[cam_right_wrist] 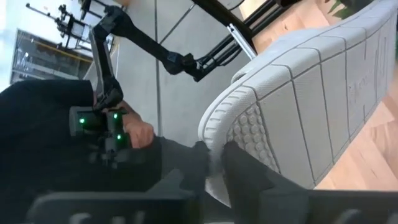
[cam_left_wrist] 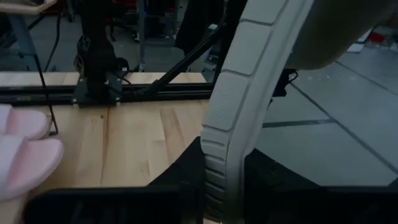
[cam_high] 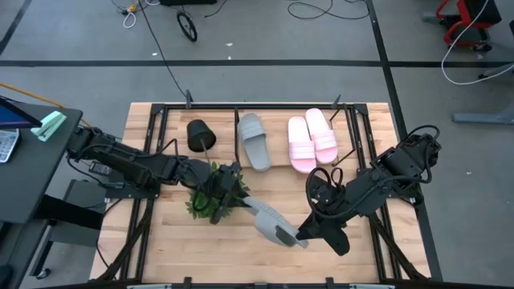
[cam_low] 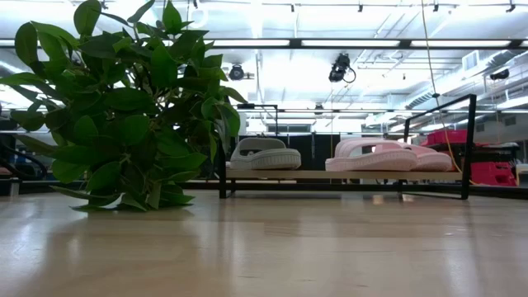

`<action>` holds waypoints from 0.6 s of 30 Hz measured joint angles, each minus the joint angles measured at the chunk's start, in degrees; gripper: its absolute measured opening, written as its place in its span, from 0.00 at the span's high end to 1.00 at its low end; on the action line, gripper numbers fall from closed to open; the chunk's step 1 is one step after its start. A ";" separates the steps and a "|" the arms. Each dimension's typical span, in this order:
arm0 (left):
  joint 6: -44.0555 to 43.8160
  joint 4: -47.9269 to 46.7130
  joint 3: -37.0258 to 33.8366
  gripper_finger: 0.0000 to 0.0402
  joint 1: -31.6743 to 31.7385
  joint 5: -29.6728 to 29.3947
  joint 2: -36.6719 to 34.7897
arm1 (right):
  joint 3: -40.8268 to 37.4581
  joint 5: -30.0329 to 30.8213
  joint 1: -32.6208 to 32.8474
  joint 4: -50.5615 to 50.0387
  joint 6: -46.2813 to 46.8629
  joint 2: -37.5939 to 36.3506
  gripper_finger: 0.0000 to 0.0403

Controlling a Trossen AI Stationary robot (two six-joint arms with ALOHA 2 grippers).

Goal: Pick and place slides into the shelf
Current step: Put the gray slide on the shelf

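Your wooden surface (cam_high: 161, 241) stands on a grey floor crossed by cables; the low view shows ceiling lights behind. The shelf (cam_high: 277, 112) at the far edge holds one grey slide (cam_high: 254, 140) and two pink slides (cam_high: 312, 139), long axes running front to back. The fourth grey slide (cam_high: 271, 222) lies diagonally between both arms: left tool (cam_high: 238, 195) and right tool (cam_high: 299, 235) each clamped on one end. A plant (cam_high: 210, 193) sits under the left arm.
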 joint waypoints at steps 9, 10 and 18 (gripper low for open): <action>-11.24 0.97 -0.07 0.81 0.07 -0.15 0.02 | 0.13 3.65 -0.85 0.63 -3.38 -0.11 0.54; -12.12 1.26 -0.07 0.81 -0.02 -0.15 0.02 | 0.13 3.80 -1.23 0.69 -3.80 -0.14 0.52; -16.17 1.88 -0.09 0.85 -1.68 -0.22 0.04 | 0.11 3.82 -2.91 0.31 -7.97 -0.43 0.47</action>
